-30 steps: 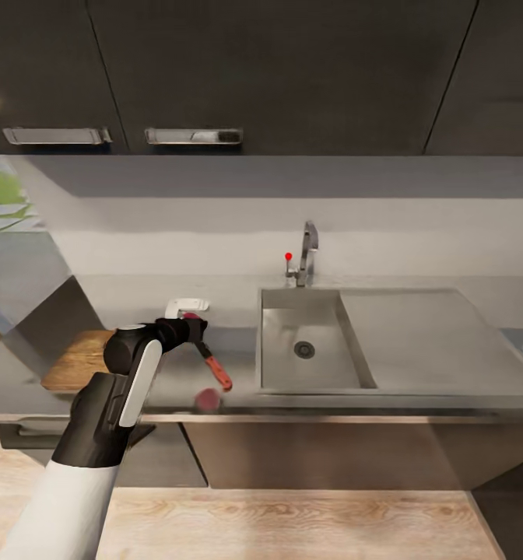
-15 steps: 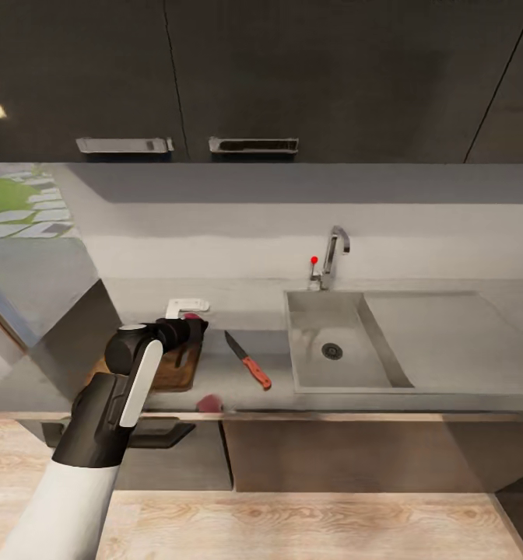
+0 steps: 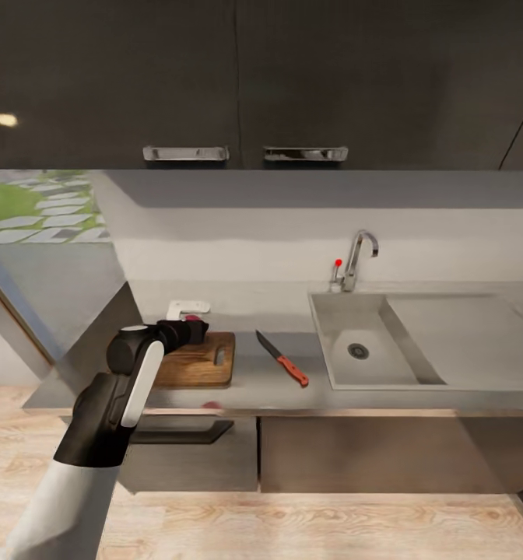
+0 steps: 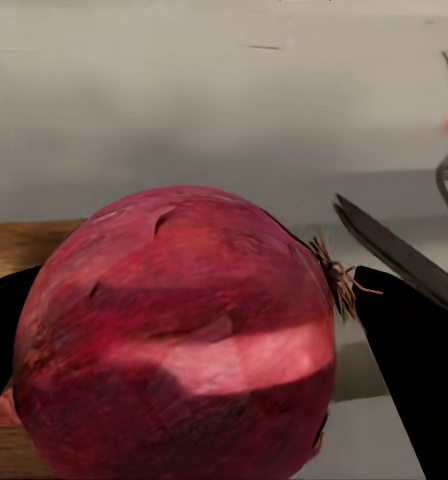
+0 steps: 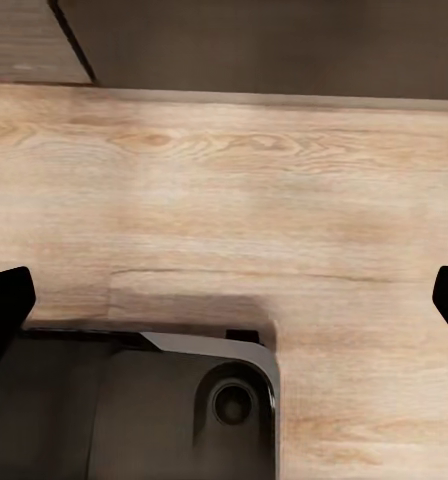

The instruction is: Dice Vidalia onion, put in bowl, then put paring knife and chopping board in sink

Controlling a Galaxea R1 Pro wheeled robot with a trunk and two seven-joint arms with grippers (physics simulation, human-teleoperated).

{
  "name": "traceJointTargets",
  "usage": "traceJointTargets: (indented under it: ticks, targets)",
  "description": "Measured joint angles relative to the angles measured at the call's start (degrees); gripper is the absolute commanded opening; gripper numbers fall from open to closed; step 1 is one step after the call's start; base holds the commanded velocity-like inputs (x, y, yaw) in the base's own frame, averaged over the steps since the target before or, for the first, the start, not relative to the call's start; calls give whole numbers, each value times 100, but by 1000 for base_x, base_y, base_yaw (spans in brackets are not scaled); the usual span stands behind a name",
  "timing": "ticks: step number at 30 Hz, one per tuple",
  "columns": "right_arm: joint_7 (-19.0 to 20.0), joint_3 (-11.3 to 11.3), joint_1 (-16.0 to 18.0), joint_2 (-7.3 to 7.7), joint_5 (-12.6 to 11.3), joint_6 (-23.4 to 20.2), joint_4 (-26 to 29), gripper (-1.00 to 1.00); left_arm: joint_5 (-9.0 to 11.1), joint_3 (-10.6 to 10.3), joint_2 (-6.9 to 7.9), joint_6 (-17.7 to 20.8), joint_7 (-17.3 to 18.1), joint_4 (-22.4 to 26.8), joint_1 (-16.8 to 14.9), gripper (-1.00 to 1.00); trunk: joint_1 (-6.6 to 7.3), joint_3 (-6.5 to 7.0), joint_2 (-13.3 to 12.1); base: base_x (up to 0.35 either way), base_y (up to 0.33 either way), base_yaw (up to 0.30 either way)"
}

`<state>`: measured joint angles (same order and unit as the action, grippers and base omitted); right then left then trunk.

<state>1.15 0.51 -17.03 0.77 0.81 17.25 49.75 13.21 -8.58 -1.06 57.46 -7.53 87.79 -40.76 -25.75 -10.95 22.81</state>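
The left tool (image 3: pixel 190 333) is clamped on the onion (image 4: pixel 179 335), a dark red bulb held between both fingers. In the head view it sits left of centre, over the back edge of the chopping board (image 3: pixel 195 362). The board's long axis runs left to right on the tabletop (image 3: pixel 269 389), directly below the load. The paring knife (image 3: pixel 282 358) lies just right of the board, blade pointing to the upper left. The right tool (image 5: pixel 224 300) stands apart, empty, above the floor (image 5: pixel 234 180); the left arm is nearer.

Grained wooden chopping board (image 3: pixel 195 361); matt grey, seemingly metal countertop (image 3: pixel 277 389); steel sink (image 3: pixel 355 354); smooth, papery-skinned red onion (image 4: pixel 179 335).
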Motion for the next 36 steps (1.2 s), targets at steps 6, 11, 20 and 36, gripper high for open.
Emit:
traceJointTargets:
  ticks: [6,11,20,36]
  targets:
    - [0,0,0,0,0,0,0,100,-1,0,0,-5,0,-108,6,-100,0,54,0,-1,304,0]
    - [1,-2,-2,-1,0,-1,2,100,-8,-8,1,-11,1,-207,19,-100,0,78,-1,0,94,0]
    - [2,-3,-2,-1,0,-1,2,100,-8,-14,-7,-21,1,-405,140,-100,-1,26,-1,4,2,0]
    - [2,-3,-2,-3,0,-3,2,100,-9,-77,-2,-29,5,-508,140,-100,-1,-117,-1,22,-17,0]
